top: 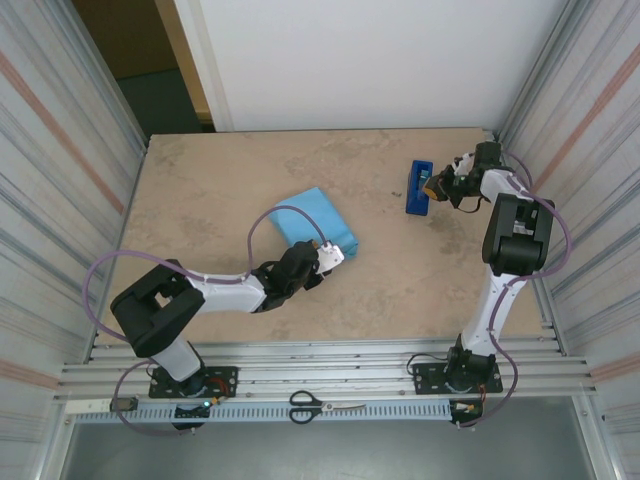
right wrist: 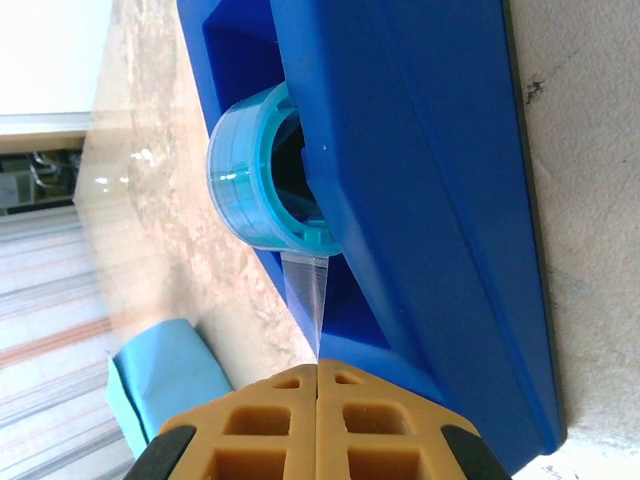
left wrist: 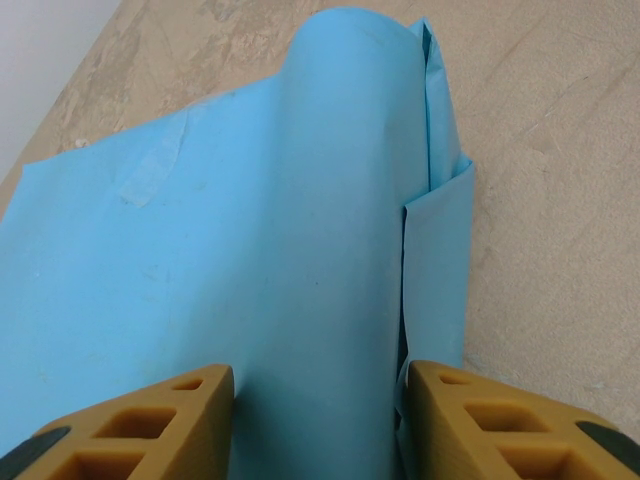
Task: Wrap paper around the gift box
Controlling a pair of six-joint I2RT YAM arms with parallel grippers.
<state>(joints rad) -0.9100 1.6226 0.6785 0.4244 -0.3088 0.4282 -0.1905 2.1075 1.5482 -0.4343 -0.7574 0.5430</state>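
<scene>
left gripper (left wrist: pixel 318 385): straddling the paper (left wrist: pixel 250 250), can't tell if it's clamping
right gripper (right wrist: pixel 318 375): pinching the tape strip (right wrist: pixel 308 295) coming off the dispenser (right wrist: pixel 420 200)

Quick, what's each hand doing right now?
Left hand: open, straddling the folded paper.
Right hand: closed, pinching the tape strip from the tape dispenser.

Beige marbled tabletop (top: pixel 200 200) between corrugated metal side walls (top: pixel 50 150), white back wall (top: pixel 380 60), dark opening (top: pixel 160 100) far left.
</scene>
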